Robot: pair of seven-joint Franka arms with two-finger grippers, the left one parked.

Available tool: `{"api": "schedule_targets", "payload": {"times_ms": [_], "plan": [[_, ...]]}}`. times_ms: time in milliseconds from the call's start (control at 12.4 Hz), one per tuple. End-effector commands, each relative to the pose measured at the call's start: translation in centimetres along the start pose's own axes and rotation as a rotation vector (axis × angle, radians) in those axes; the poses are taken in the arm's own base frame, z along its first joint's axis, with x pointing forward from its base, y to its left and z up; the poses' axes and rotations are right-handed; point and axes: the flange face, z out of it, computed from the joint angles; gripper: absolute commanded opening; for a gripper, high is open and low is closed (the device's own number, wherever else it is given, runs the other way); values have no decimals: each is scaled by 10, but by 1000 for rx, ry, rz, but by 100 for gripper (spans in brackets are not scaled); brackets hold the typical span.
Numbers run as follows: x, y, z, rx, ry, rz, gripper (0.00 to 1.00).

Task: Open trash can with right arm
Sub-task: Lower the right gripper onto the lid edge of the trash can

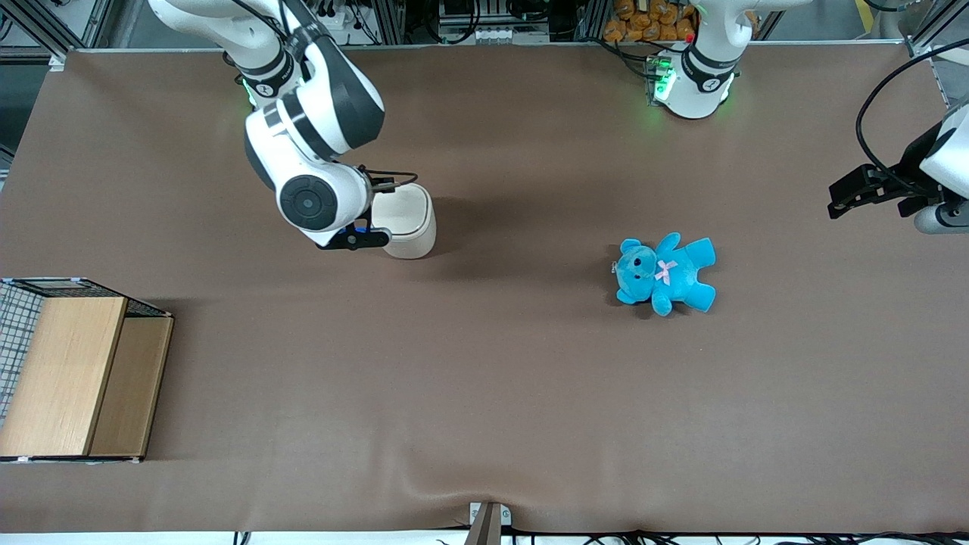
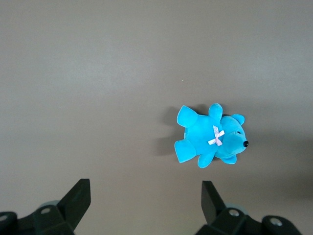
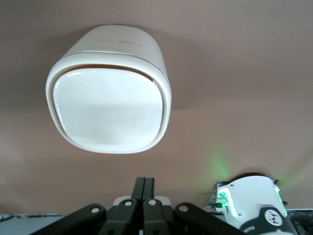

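The trash can (image 1: 412, 219) is a small cream-white bin standing upright on the brown table, toward the working arm's end. In the right wrist view its flat lid (image 3: 110, 110) lies closed, flush in the rounded-square rim. My right arm (image 1: 318, 121) reaches down beside the can. Its black gripper (image 1: 371, 239) is at the can's edge, on the left side in the front view. In the right wrist view the gripper (image 3: 145, 180) is shut, its two fingers pressed together with nothing between them, and it is apart from the lid.
A blue teddy (image 1: 665, 272) lies on the table toward the parked arm's end and also shows in the left wrist view (image 2: 210, 137). A wooden box with wire mesh (image 1: 76, 371) stands at the working arm's end, nearer the front camera.
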Motion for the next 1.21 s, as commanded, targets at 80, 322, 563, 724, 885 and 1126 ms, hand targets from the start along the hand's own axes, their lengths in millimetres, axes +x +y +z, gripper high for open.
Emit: {"api": "schedule_targets", "payload": {"times_ms": [80, 322, 563, 724, 885, 1126], "plan": [[-3, -9, 27, 8, 18, 47, 0], [12, -8, 47, 10, 23, 86, 0], [24, -6, 54, 20, 29, 115, 0], [27, -7, 59, 17, 27, 118, 0], [32, -8, 63, 17, 29, 121, 0], [43, -8, 77, 15, 29, 130, 0]]}}
